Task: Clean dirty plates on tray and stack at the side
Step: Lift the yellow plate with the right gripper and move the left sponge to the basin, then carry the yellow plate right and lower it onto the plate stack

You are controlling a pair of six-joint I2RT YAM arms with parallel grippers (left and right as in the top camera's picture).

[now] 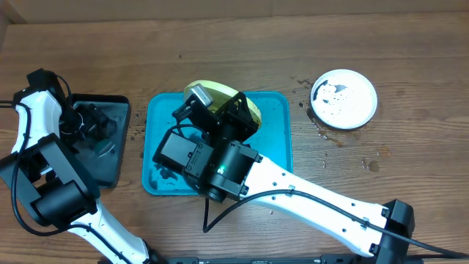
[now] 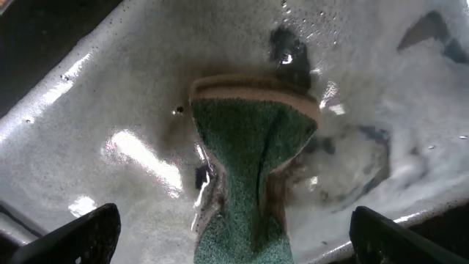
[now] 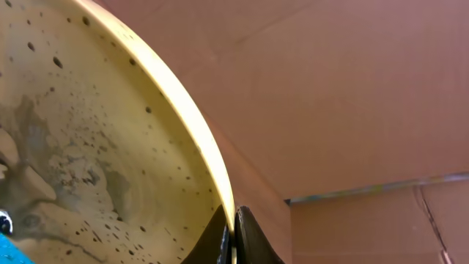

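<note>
Yellow-grn speckled plate point(image 3: 88, 147), fuzzy grn sponge point(image 2: 245, 169)

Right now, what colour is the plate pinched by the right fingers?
The plate is yellow-green with dark specks; the right wrist view shows it best.

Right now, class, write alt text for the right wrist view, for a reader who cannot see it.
The right hand pinches the rim of a yellow-green plate, whose face is smeared and dotted with black specks. Behind it is a plain brown surface.
</note>
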